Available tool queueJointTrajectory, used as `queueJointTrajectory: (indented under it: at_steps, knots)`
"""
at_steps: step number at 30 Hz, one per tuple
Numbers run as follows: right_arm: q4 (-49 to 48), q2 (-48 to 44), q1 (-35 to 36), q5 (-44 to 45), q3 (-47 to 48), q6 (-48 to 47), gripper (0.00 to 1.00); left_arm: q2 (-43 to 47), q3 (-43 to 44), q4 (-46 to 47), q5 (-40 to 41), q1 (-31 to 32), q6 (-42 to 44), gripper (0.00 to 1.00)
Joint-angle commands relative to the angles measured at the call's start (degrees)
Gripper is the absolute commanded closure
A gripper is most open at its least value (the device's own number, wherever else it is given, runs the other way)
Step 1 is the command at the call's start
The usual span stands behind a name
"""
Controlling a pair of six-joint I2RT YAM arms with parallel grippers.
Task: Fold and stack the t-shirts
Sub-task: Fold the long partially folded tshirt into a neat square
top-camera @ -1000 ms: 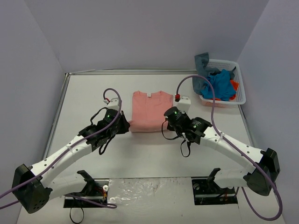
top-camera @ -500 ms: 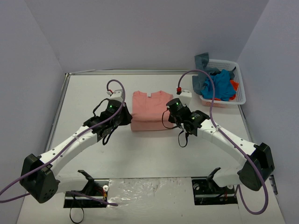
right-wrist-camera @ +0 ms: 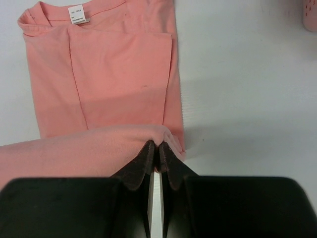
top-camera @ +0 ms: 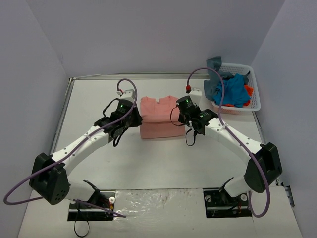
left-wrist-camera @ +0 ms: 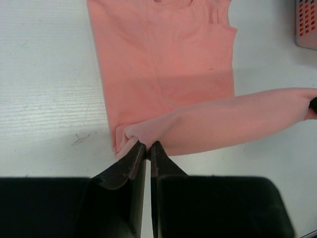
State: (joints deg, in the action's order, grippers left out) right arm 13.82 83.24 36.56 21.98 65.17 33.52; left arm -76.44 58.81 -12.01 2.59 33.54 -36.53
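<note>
A salmon-pink t-shirt (top-camera: 159, 113) lies on the table, sleeves folded in, collar to the far side. My left gripper (left-wrist-camera: 147, 145) is shut on its near left corner (left-wrist-camera: 130, 135). My right gripper (right-wrist-camera: 158, 144) is shut on its near right corner (right-wrist-camera: 168, 136). Both hold the bottom hem lifted and carried over the shirt's lower part, the hem stretched between them (left-wrist-camera: 237, 119). In the top view the left gripper (top-camera: 134, 119) and the right gripper (top-camera: 185, 117) flank the shirt. Blue (top-camera: 233, 90), slate grey-blue (top-camera: 214, 64) and orange-red (top-camera: 248, 90) shirts lie in the basket.
A white lattice basket (top-camera: 254, 84) stands at the far right corner of the table. The table's raised edge (top-camera: 64, 106) runs along the left and far sides. Purple cables loop above both wrists.
Both grippers have moved toward the far side, carrying the shirt's bottom hem up over its lower part. The visible shirt is about as long as before.
</note>
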Motion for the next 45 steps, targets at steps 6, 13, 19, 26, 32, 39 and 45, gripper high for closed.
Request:
queueJointTrajectory:
  at_steps: [6, 13, 19, 26, 32, 39, 45]
  knots:
    - [-1.3, 2.0, -2.7, 0.0, 3.6, -2.7, 1.0, -2.1, 6.0, 1.6, 1.4, -0.8, 1.5, 0.98]
    - [-2.4, 3.7, -4.5, -1.7, 4.4, -3.6, 1.0, -4.0, 8.3, 0.9, 2.1, -0.8, 1.9, 0.98]
    - [-3.6, 5.5, -5.8, -3.5, 5.1, -4.6, 1.0, -5.4, 9.5, 0.8, 2.3, -1.2, 2.3, 0.98]
    - [-5.1, 7.4, -7.0, -5.0, 6.3, -5.8, 1.0, -6.7, 10.6, 0.9, 1.8, -1.7, 2.2, 0.98]
    - [-5.9, 8.8, -8.0, -6.2, 7.9, -6.7, 1.0, -8.7, 12.1, 0.8, 1.9, -1.8, 2.7, 0.98]
    - [-6.2, 11.1, -9.5, -7.6, 9.8, -7.9, 1.0, -11.4, 14.1, 1.2, 1.2, -3.3, 2.7, 0.98]
    - [-6.5, 13.3, -10.3, -8.4, 11.4, -8.7, 1.0, -12.8, 15.8, 1.2, 1.1, -3.7, 3.0, 0.98]
